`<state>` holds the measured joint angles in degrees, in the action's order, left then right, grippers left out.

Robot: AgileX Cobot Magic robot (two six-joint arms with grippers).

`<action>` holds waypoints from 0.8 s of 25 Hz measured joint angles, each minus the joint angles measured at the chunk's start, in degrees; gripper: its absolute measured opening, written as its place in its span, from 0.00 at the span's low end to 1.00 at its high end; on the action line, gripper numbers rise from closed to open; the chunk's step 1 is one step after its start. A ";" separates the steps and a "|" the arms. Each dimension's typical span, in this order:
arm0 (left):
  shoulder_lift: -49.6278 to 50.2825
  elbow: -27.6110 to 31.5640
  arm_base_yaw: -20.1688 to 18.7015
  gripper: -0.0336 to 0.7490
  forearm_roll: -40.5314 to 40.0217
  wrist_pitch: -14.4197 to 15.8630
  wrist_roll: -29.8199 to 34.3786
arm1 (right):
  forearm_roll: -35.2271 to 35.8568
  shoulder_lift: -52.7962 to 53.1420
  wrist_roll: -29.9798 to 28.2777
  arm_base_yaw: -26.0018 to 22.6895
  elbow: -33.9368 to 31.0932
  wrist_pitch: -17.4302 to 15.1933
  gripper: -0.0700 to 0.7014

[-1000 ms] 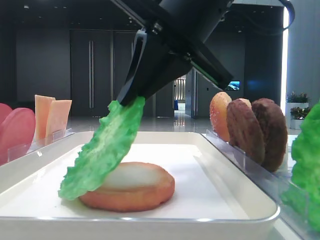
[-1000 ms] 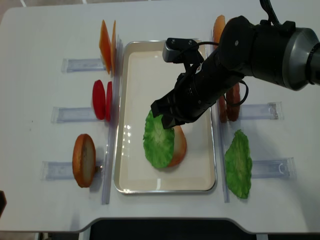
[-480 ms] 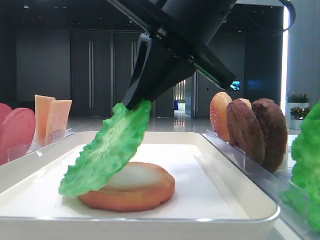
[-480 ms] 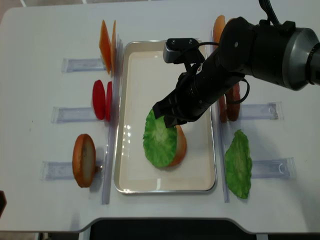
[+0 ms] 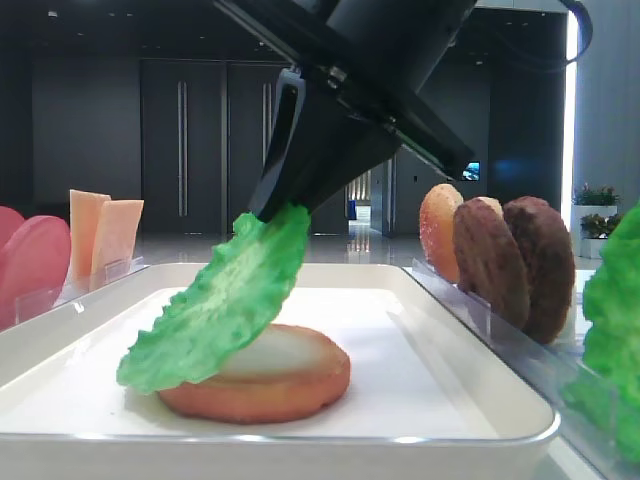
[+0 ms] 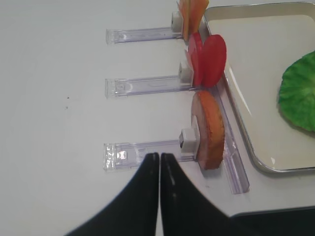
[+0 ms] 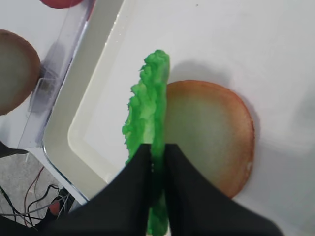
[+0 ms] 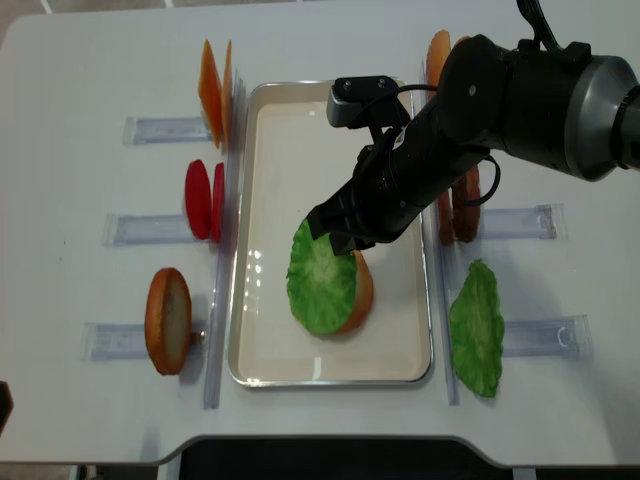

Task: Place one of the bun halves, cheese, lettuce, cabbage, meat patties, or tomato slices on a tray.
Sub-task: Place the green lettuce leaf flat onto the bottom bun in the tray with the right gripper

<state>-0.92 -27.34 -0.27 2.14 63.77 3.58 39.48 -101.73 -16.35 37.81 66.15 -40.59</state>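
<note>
tray (image 5: 470, 340): glossy white rim | lettuce (image 5: 215, 305): matt, bumpy | meat patties (image 5: 515, 265): rough, grainy | table (image 8: 90, 60): smooth white

Under the lettuce leaf (image 8: 322, 281), hidden from above: most of the bun half (image 8: 358, 291) on the tray (image 8: 262, 340). In the low side view, cut off at the left edge: a tomato slice (image 5: 30, 262); at the right edge, a second lettuce leaf (image 5: 612, 330). In the right wrist view, covered by the black fingers (image 7: 132, 196): the leaf's near end. Cropped at that picture's left edge: another bun half (image 7: 15, 69).
</note>
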 joint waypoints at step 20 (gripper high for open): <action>0.00 0.00 0.00 0.04 0.00 0.00 0.00 | -11.71 0.00 12.60 0.00 0.00 1.85 0.70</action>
<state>-0.92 -27.34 -0.27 2.14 63.77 3.58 27.76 -101.73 -3.75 37.81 66.15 -38.74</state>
